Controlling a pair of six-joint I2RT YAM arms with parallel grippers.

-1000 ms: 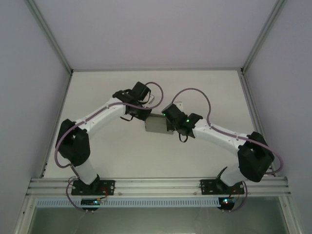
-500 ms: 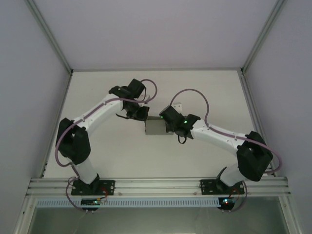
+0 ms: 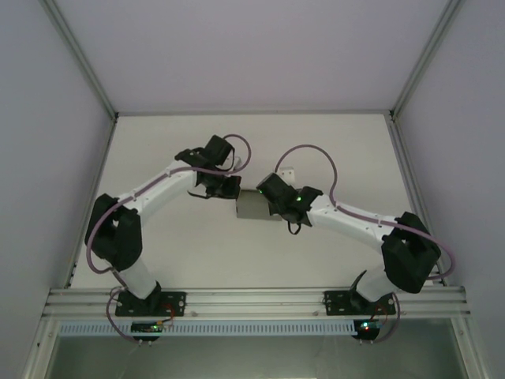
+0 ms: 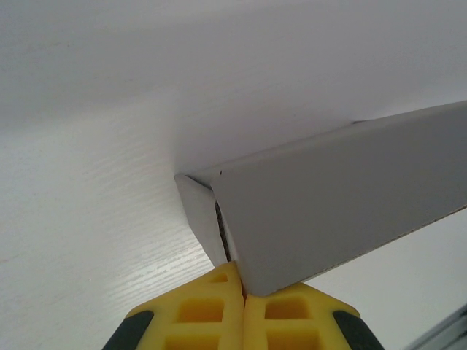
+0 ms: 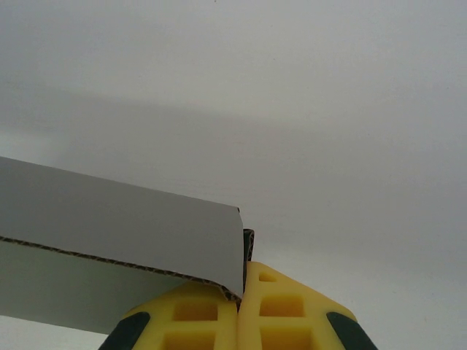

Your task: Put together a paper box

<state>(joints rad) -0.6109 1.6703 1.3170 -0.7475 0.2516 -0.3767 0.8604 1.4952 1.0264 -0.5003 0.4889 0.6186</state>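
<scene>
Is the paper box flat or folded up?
Folded, at least partly: the paper box shows panels meeting at a corner by the left gripper; the right gripper pinches another edge. Fully closed: cannot tell.

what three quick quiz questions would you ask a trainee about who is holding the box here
1. Multiple choice: the paper box is gripped by A) the left gripper alone, B) the right gripper alone, C) both grippers at once.
2. True or false: in the top view the box sits between the two grippers.
3. Fill in: the fingers pinching the cardboard are ___ in colour.

Key: 1 C. 2 true. 3 yellow.
</scene>
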